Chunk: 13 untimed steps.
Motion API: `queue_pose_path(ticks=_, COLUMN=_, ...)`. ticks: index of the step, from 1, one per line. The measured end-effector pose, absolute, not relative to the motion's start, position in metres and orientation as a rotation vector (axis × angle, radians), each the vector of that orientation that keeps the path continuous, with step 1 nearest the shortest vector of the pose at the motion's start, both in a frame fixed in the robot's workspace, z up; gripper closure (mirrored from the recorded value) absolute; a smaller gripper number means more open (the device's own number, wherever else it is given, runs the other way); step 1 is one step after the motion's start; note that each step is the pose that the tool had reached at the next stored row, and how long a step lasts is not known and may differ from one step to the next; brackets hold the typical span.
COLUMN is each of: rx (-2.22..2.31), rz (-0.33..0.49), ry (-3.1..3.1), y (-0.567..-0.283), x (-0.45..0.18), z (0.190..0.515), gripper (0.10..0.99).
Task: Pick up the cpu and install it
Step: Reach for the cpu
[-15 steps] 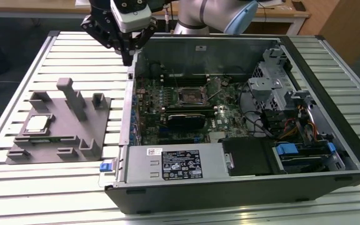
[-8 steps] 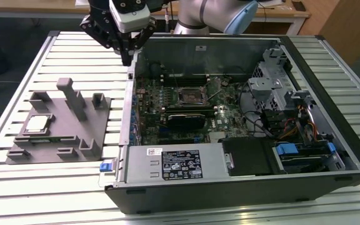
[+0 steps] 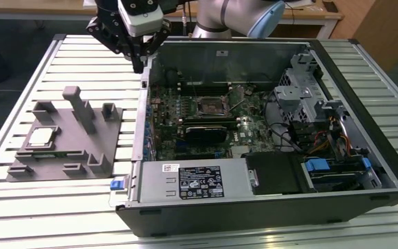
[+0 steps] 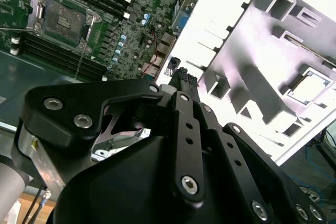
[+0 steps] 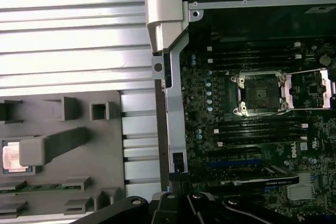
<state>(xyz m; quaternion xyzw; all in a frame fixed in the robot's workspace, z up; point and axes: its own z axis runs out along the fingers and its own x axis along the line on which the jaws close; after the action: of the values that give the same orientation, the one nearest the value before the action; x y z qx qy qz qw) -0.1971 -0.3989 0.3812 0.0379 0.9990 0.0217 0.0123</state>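
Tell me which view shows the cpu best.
The exterior view: the cpu lies whole and uncovered in the grey tray. In the first wrist view a tray post hides part of it; in the second wrist view it shows at a slant.

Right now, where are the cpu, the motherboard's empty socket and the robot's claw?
cpu (image 3: 41, 136): exterior view, middle of its pale metal top.
socket (image 5: 261, 93): first wrist view, its dark centre inside the metal frame.
claw (image 4: 182, 74): second wrist view, midway between its fingertips.
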Motion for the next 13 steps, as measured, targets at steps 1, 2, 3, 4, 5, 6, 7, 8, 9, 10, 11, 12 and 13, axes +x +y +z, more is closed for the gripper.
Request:
queue_pose_path(ticks=1, rx=0.118, rz=0.068, ry=3.114, y=-0.399, x=-0.197, z=0.381, gripper=0.980)
queue_pose_path(ticks=2, rx=0.118, rz=0.068, ry=3.114, y=-0.399, x=-0.197, z=0.381, gripper=0.980)
queue_pose_path(ticks=3, rx=0.118, rz=0.068, ry=3.114, y=-0.399, x=-0.198, z=0.381, gripper=0.980)
queue_pose_path(ticks=4, rx=0.118, rz=0.068, ry=3.114, y=-0.399, x=-0.198, z=0.381, gripper=0.980)
queue_pose_path(ticks=5, rx=0.118, rz=0.067, ry=3.114, y=-0.399, x=-0.199, z=0.381, gripper=0.980)
queue_pose_path(ticks=6, rx=0.118, rz=0.067, ry=3.114, y=-0.399, x=-0.200, z=0.381, gripper=0.980)
queue_pose_path(ticks=7, rx=0.118, rz=0.067, ry=3.114, y=-0.399, x=-0.202, z=0.381, gripper=0.980)
queue_pose_path(ticks=8, rx=0.118, rz=0.068, ry=3.114, y=-0.399, x=-0.204, z=0.381, gripper=0.980)
queue_pose_path(ticks=9, rx=0.118, rz=0.067, ry=3.114, y=-0.399, x=-0.207, z=0.381, gripper=0.980)
queue_pose_path(ticks=10, rx=0.118, rz=0.068, ry=3.114, y=-0.399, x=-0.211, z=0.381, gripper=0.980)
queue_pose_path(ticks=11, rx=0.118, rz=0.068, ry=3.114, y=-0.399, x=-0.215, z=0.381, gripper=0.980)
queue_pose_path(ticks=12, rx=0.118, rz=0.068, ry=3.114, y=-0.399, x=-0.219, z=0.381, gripper=0.980)
queue_pose_path(ticks=13, rx=0.119, rz=0.068, ry=3.114, y=-0.399, x=-0.223, z=0.381, gripper=0.980)
